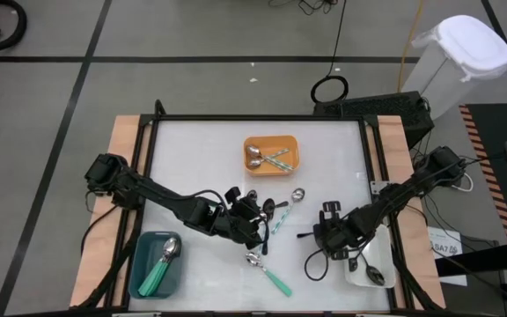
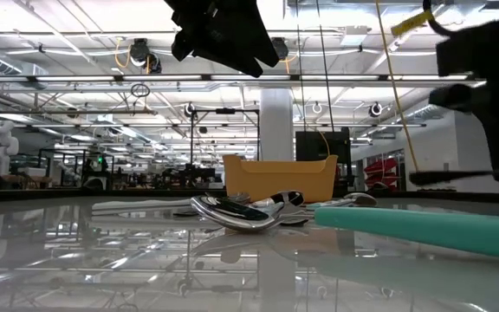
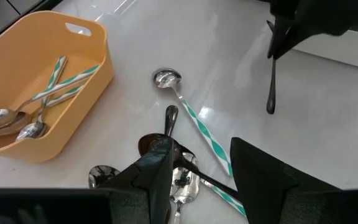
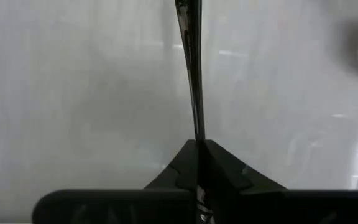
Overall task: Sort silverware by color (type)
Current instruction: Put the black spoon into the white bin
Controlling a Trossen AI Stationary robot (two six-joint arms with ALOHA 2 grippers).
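Several spoons [image 1: 267, 216] lie heaped mid-table: black ones, shiny silver ones, some with teal-striped handles. Right gripper [image 4: 199, 144], beside the white tray [image 1: 378, 264], is clamped on a thin black spoon [image 4: 191, 68]. Left gripper [image 3: 197, 165] hovers spread above the heap.

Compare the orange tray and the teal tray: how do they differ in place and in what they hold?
The orange tray sits at the table's far middle; the teal tray sits at the near left corner. The orange tray holds silver-bowled spoons with striped green-and-white handles; the teal tray holds spoons with solid teal handles. Both are small rectangular trays.
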